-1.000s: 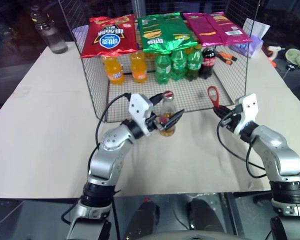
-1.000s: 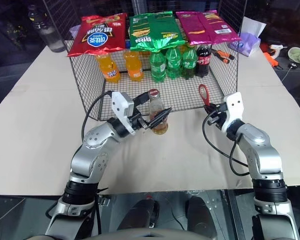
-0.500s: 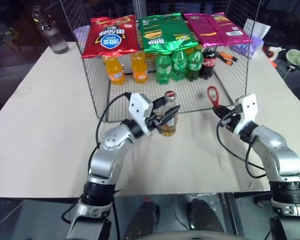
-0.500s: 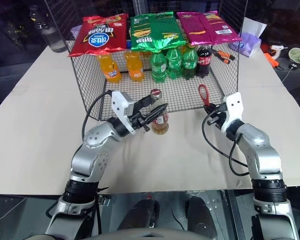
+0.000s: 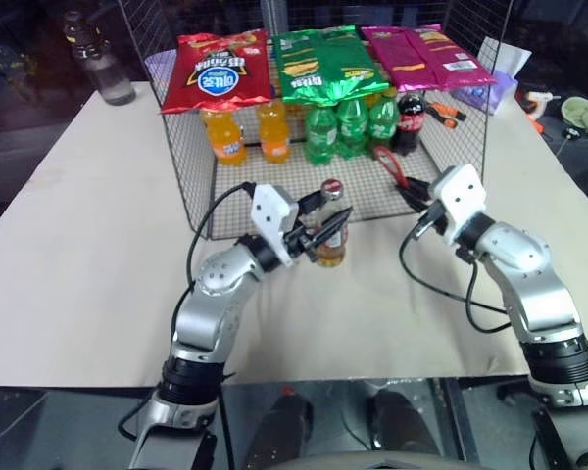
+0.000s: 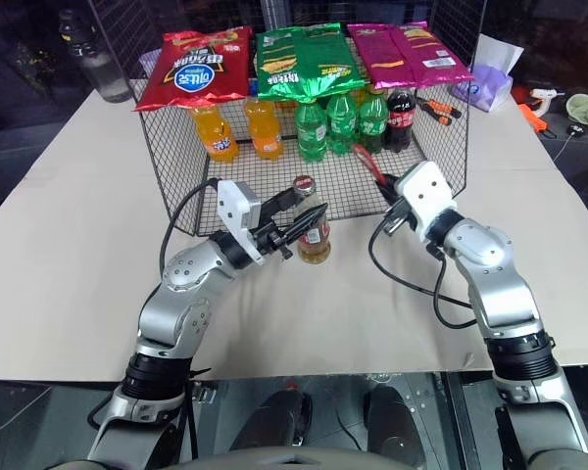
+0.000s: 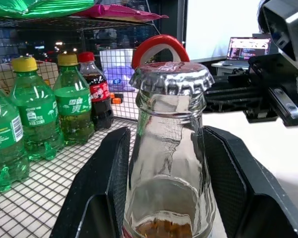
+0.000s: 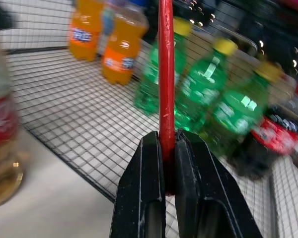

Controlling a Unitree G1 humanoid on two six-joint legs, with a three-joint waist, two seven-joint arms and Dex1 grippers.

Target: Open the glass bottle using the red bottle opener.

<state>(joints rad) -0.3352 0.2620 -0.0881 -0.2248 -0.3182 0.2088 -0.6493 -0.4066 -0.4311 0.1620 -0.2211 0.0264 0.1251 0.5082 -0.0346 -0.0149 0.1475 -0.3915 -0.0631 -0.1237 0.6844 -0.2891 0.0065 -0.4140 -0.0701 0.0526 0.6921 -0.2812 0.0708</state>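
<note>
Left gripper (image 5: 325, 227) clamps the glass bottle (image 5: 328, 238); right gripper (image 5: 409, 189) pinches the red bottle opener (image 5: 390, 164).

Standing upright on the bench (image 5: 88, 245) just in front of the wire rack (image 5: 202, 186), the bottle has black fingers (image 7: 107, 183) pressed on either side of its neck, its crown cap (image 7: 172, 78) in place. To its right, slightly farther back, the opener's handle sits between the clenched right fingers, ring head angled up and left toward the green soda bottles (image 5: 348, 125) inside the rack.
</note>
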